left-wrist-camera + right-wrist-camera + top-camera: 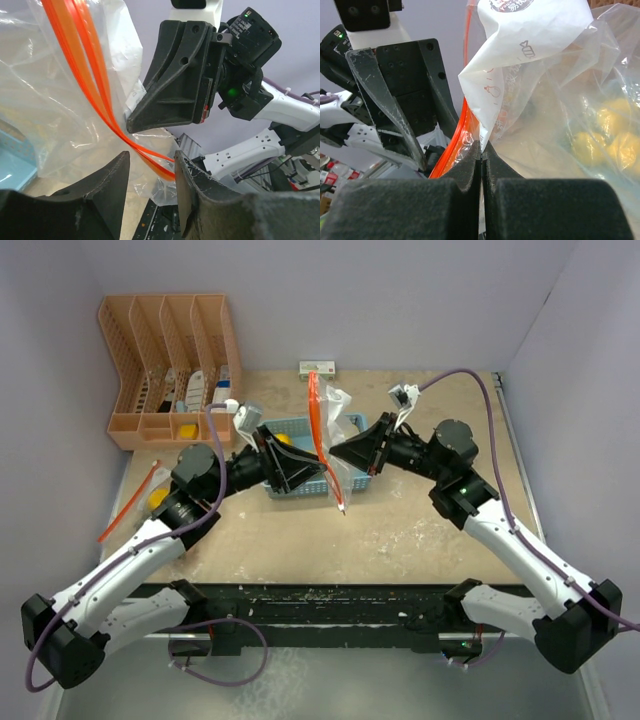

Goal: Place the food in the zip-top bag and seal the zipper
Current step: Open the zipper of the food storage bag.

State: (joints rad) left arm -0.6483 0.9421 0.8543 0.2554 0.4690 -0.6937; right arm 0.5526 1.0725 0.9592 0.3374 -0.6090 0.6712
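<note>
Grippers face each other, tip to tip, above the table (400,530), with the bag hanging between them.

Right gripper (481,161): black foam pads pressed flat together, no gap showing, pinching a thin fold of the zip-top bag (535,65) just below a crumpled white printed patch.

Left gripper (150,182): parted, a clear gap between two dark, rough-edged fingers. The orange zipper (92,80) runs down into that gap. Contact with either finger cannot be judged.

Bag film is clear, glossy and heavily creased. The zipper is a bright orange ribbed strip, curving from the top of the bag down toward the left fingers.

Yellow food pieces (607,130), rounded and blurred, show through the film in the right wrist view. Whether they lie inside the bag or behind it cannot be told. In the top view another yellow piece (283,438) sits in the light-blue basket (15,170), beside the left wrist. The bag hangs over that basket.
</note>
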